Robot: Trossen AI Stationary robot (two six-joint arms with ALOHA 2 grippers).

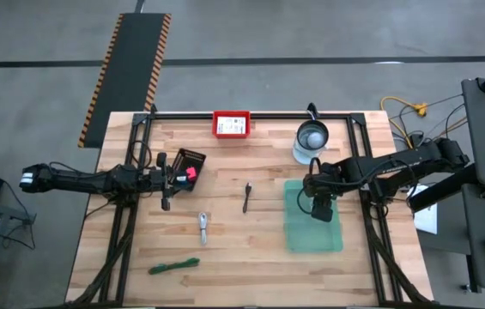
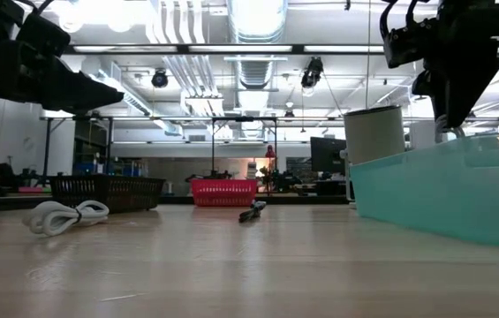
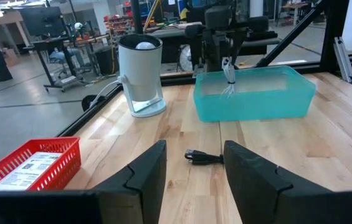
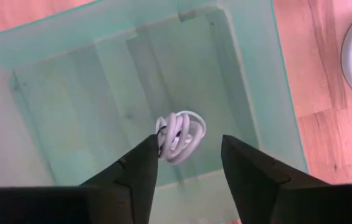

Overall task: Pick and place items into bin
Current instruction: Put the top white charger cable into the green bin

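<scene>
A white cable point(image 4: 179, 137) hangs coiled above the bin point(image 1: 313, 245) floor, just being let go, seen between the right gripper's point(image 1: 320, 211) spread fingers; that gripper hangs over the bin's middle with its jaws opening. The bin, a teal tray, sits on the desk point(image 1: 251, 275) just below the jar point(image 1: 311, 139). Left of the bin lies a short bundled black cable point(image 1: 247, 197), and farther left a second white cable point(image 1: 203, 227). A green tie point(image 1: 173, 266) lies well left of the bin, toward the desk's near edge. A red basket point(image 1: 232, 124) with a white card stands at the far edge, up and left of the bin. The left gripper point(image 1: 172, 176) waits far left of the bin beside a dark basket point(image 1: 189, 163), jaws wide and empty.
</scene>
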